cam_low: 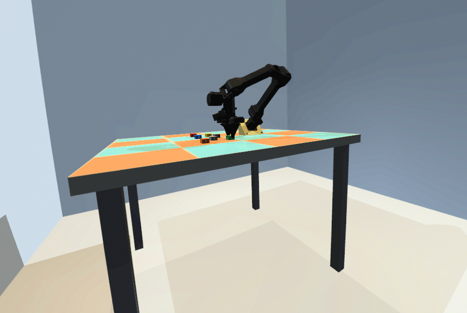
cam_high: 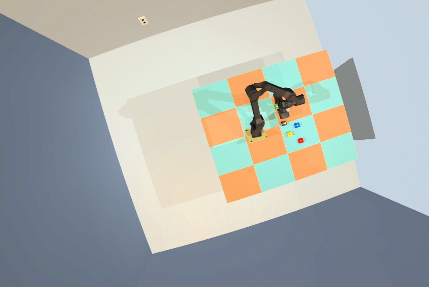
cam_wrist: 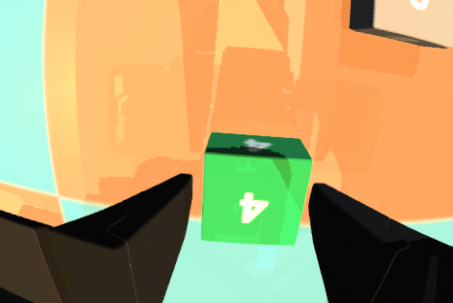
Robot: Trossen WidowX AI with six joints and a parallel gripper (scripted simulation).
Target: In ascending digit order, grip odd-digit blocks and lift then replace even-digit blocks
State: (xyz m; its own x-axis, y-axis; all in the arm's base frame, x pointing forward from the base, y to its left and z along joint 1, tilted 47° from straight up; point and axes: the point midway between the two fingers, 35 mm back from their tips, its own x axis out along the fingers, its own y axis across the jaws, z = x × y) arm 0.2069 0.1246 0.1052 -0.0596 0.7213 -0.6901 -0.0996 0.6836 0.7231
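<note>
Room: has blue-gray walls (cam_high: 41,121) (cam_low: 158,56) and a pale floor (cam_high: 180,131) (cam_low: 245,245); shows 1 outlet (cam_high: 143,20) on the tan wall in the top view.
Table (cam_high: 239,183) (cam_low: 211,162): carries a checkered top of orange and turquoise squares; stands on dark legs.
Base plate (cam_high: 252,139) (cam_low: 244,130): is yellow; supports the black arm (cam_high: 255,106) (cam_low: 255,73).
Arm posture: rises from the base, bends at the elbow and points down at the wrist.
Gripper (cam_high: 277,106) (cam_low: 229,137) (cam_wrist: 253,191): stands partly open, low over the table; has hold of nothing.
Finger clearance: shows 1 narrow gap on each side of the green block (cam_high: 275,106) (cam_low: 228,137) (cam_wrist: 255,196).
Green block position: sits upright on the table, between the 2 fingers; bears the digit 4 on the top and on 1 visible side.
Pale-topped block (cam_high: 288,109) (cam_low: 213,138) (cam_wrist: 413,2): bears the digit 2; lies apart from the fingers, at upper right in the wrist view.
Orange block (cam_low: 204,140): rests near the pale-topped block.
Remaining blocks: include 1 gray-brown block (cam_high: 284,123) (cam_low: 216,135), 1 blue block (cam_high: 297,125) (cam_low: 197,136), 1 yellow block (cam_high: 289,134) (cam_low: 208,135) and 1 red block (cam_high: 300,140) (cam_low: 193,135); rest apart from one another, with digits too small to read.
</note>
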